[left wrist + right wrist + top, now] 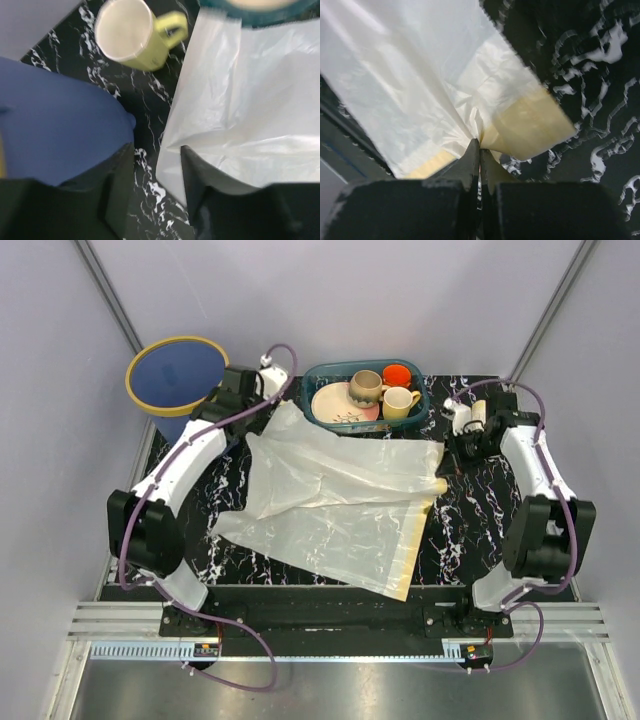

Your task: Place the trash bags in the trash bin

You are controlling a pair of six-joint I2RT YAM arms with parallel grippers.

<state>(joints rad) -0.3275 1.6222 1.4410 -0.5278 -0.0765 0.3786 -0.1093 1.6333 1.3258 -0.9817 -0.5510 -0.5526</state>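
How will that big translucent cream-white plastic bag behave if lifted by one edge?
Probably floppy: the big translucent cream-white plastic bag lies flat and wrinkled, gathering into folds where pinched. Likely very light, being thin see-through film.

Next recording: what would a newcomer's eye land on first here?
A large translucent cream trash bag lies spread across the middle of the black marbled table, its right edge pinched in the shut right gripper. The blue trash bin with its yellow rim stands at the far left, next to the open left gripper. A teal basket of mugs sits at the far edge.
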